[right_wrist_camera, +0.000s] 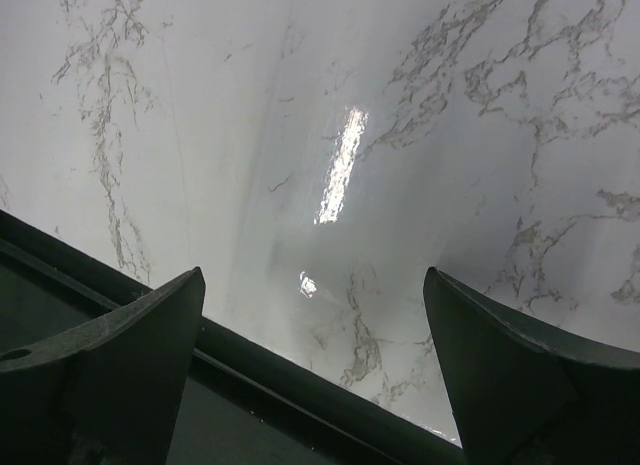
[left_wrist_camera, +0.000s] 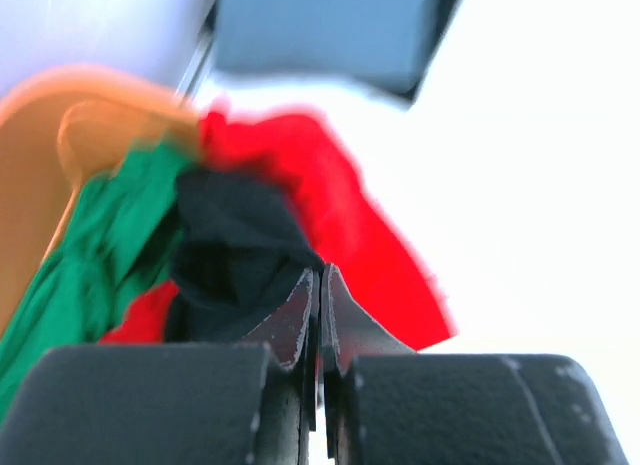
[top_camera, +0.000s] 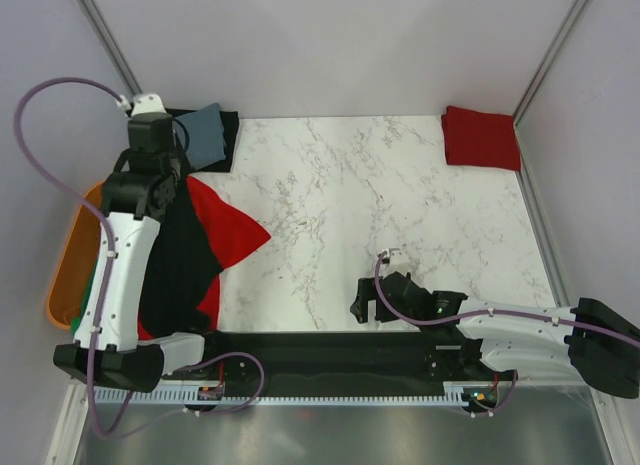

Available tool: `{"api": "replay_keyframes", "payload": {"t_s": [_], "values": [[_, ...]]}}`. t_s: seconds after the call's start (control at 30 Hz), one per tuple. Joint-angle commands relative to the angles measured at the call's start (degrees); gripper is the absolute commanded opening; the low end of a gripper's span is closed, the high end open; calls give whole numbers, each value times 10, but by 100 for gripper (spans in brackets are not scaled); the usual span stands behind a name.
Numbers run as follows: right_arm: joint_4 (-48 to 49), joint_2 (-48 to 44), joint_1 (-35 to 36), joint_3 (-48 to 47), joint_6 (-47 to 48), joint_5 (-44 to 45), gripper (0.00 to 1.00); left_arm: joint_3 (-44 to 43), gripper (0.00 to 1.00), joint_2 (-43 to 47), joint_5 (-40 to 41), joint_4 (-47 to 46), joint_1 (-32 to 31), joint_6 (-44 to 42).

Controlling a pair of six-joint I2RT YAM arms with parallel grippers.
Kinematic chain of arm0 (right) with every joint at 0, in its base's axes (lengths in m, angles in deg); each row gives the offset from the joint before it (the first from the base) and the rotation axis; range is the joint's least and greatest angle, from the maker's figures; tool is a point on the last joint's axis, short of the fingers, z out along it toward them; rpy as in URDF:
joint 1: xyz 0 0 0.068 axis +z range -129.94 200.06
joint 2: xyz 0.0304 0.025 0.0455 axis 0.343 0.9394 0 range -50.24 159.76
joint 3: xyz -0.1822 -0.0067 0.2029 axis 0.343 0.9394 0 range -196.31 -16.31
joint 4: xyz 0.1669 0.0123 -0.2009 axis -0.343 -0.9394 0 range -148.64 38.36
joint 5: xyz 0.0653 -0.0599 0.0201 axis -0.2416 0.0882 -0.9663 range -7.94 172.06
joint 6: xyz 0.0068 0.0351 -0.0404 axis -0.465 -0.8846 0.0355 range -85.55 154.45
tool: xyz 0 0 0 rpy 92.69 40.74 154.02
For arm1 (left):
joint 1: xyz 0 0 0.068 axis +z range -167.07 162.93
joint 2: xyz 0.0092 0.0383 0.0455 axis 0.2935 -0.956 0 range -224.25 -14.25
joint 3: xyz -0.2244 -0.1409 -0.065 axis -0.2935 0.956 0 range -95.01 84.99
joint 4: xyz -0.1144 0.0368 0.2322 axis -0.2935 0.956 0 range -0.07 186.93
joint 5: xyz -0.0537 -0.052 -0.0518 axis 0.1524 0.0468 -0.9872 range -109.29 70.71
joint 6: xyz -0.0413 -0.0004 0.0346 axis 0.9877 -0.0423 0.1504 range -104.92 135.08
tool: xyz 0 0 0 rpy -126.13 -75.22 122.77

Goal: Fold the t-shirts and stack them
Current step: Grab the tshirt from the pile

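Low centre, our right fingers (right_wrist_camera: pixel 110 365) hang released above the marble surface (top_camera: pixel 400 205). Midway up the left edge, our left fingers (left_wrist_camera: pixel 295 320) clench the black t-shirt (left_wrist_camera: pixel 235 245); we should lift slowly, shedding the red t-shirt (left_wrist_camera: pixel 360 245).

**Shirts split: folded at the far edge, heaped at the left**

Far right corner of the counter (top_camera: pixel 380 215): a folded red cloth t-shirt (top_camera: pixel 481 137), neat and square. Far left, a folded grey-blue cloth t-shirt (top_camera: pixel 207 135) sits atop a folded black cloth t-shirt (top_camera: pixel 229 147). Left edge: a loose red cloth t-shirt (top_camera: pixel 230 230) fans out, a crumpled black cloth t-shirt (left_wrist_camera: pixel 235 245) bunched over it, a rumpled green cloth t-shirt (left_wrist_camera: pixel 90 255) alongside.
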Motion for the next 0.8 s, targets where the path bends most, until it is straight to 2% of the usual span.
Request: {"api": "replay_keyframes", "payload": {"t_s": [0.0, 0.03, 0.17, 0.23, 0.27, 0.4, 0.47, 0.57, 0.73, 0.77], "values": [[24, 0, -6, -1, -7, 0, 98, -130, 2, 25, -107, -42, 1, 52], [25, -3, -10, 1, -9, -1, 98, -152, 2, 23, -173, -55, -2, 63], [27, -40, -17, 18, -15, -1, 98, -284, 2, -25, -315, -106, -41, 123], [30, -59, -20, 31, -16, -1, 98, -385, 2, -74, -380, -136, -72, 132], [31, -82, -21, 37, -19, 2, 98, -449, 2, -90, -393, -146, -112, 131], [29, -140, -26, 65, -28, 7, 98, -550, 2, -153, -436, -208, -187, 141], [25, -163, -32, 71, -34, 8, 98, -548, 2, -157, -457, -257, -196, 167], [11, -189, -33, 76, -38, 15, 98, -530, 2, -157, -472, -270, -202, 194], [-20, -249, -33, 84, -44, 39, 98, -410, 2, -119, -485, -285, -234, 206], [-28, -277, -34, 85, -45, 47, 98, -358, 2, -112, -483, -289, -239, 210]]}}
